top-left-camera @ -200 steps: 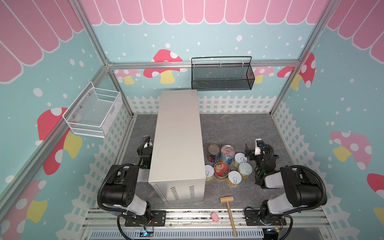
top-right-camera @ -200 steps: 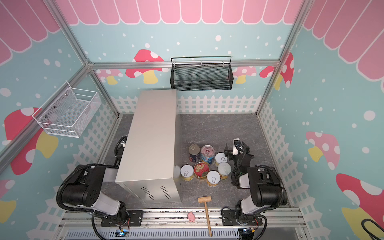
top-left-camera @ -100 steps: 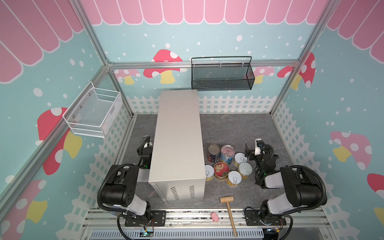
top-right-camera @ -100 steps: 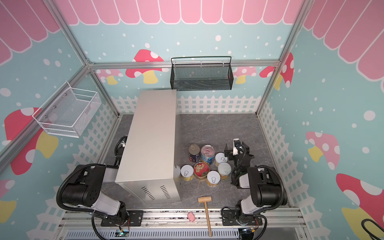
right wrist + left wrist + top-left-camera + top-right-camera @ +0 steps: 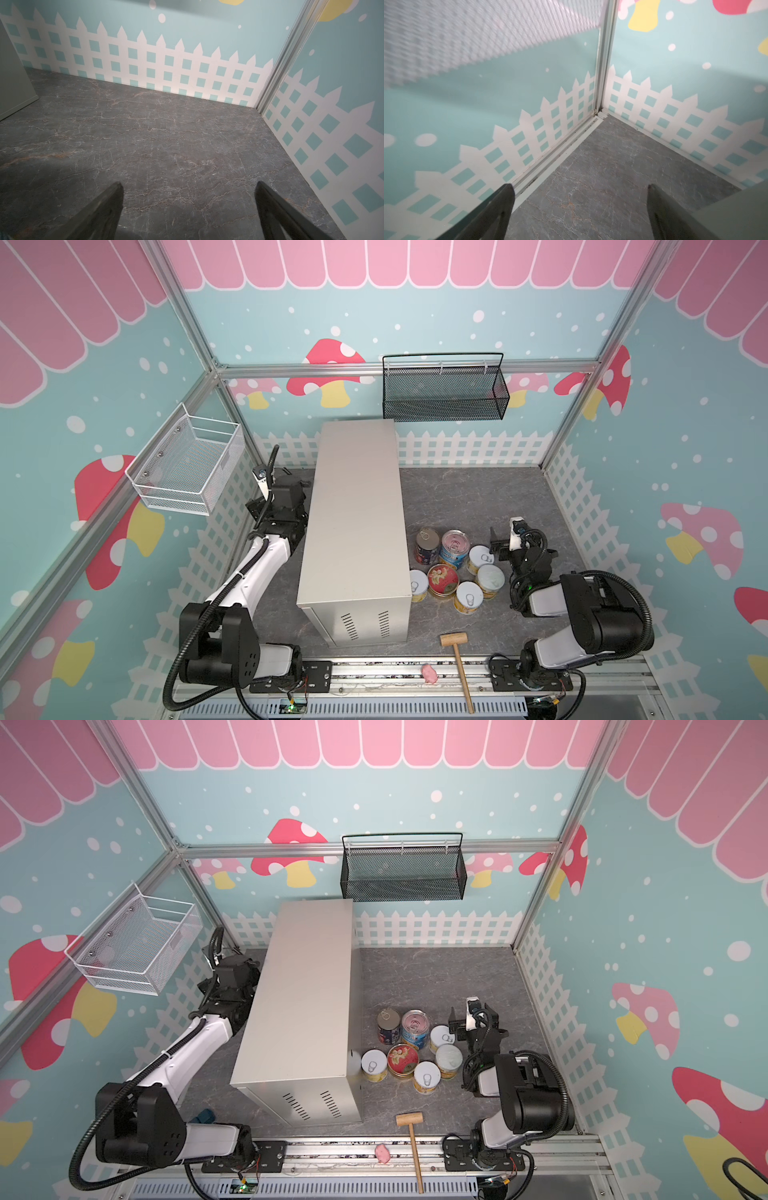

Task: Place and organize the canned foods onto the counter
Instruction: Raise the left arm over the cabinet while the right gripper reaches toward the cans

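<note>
While your right arm sat unmoved, your left arm [image 5: 257,568] rose and stretched out toward the back corner, on the opposite side of the counter [image 5: 357,506] from the cans [image 5: 443,578]. That was the one change in the last second. It did little for the task. All seven cans stood bunched on the grey floor [image 5: 166,135] just right of the counter, and the counter's flat top was bare. I'd judge nothing had been placed yet, and the left arm had gone away from the work rather than toward it, with the counter between it and the cans.

Your left gripper [image 5: 580,187] was spread wide with nothing between its fingers. Its wrist view showed only floor, part of the counter's side, the fence-painted walls and a blurred white wire basket [image 5: 467,31] overhead. The arm's white link sloped up from the base, and the wrist sat beside the counter's left wall, pointing toward the back.

Your right gripper [image 5: 188,185] was likewise wide and empty, low over bare floor. In both top views it sat just beside the nearest short yellow can [image 5: 480,558], arm folded back on itself — the better placed of the two for a first pick.
</note>
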You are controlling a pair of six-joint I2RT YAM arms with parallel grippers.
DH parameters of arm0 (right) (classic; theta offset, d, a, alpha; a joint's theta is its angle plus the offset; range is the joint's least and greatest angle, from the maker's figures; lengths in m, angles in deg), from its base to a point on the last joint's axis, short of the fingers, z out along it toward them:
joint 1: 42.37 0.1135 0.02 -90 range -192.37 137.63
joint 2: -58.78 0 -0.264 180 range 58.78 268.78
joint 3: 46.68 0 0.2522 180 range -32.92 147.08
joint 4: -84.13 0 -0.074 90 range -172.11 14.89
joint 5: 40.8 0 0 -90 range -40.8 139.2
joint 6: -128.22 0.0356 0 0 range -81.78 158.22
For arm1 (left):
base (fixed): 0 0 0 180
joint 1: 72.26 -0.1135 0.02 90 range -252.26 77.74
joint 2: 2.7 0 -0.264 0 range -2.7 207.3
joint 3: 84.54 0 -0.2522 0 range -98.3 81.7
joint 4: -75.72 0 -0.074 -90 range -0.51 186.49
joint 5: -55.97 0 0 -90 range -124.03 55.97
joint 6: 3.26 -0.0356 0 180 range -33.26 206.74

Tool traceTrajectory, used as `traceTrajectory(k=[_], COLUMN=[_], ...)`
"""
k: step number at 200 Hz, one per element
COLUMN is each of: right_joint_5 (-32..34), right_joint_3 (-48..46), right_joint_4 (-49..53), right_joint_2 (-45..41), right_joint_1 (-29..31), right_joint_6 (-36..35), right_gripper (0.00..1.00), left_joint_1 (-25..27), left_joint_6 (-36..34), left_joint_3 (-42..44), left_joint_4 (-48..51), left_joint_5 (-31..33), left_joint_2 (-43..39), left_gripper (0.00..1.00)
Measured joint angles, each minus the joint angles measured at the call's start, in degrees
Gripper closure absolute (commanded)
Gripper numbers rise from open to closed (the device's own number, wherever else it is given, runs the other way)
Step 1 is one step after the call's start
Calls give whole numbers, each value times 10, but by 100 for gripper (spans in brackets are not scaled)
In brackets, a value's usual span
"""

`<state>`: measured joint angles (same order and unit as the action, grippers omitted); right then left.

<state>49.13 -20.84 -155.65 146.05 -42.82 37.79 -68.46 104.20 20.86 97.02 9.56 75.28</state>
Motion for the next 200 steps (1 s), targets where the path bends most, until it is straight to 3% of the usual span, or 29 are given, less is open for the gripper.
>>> traceTrajectory(k=[44,95,120,168,200], right_joint_5=[0,0,4,30,30], right_joint_3=[0,0,14,127,210], right_joint_4=[0,1,44,255,430], right_joint_2=[0,0,-10,-114,-155], right_joint_1=[0,0,0,2,28], right_joint_6=[0,0,0,32,57], right_gripper=[0,1,0,0,1], left_joint_1=[1,0,0,8,37], left_joint_6=[29,-15,-43,-79,-91], left_joint_3=[-125,-202,-236,-294,-305], left_joint_4=[221,326,345,381,405], left_joint_5=[-6,-78,-171,-391,-504], left_joint_2=[-54,-137,-166,-177,-172], left_gripper=[0,0,0,0,0])
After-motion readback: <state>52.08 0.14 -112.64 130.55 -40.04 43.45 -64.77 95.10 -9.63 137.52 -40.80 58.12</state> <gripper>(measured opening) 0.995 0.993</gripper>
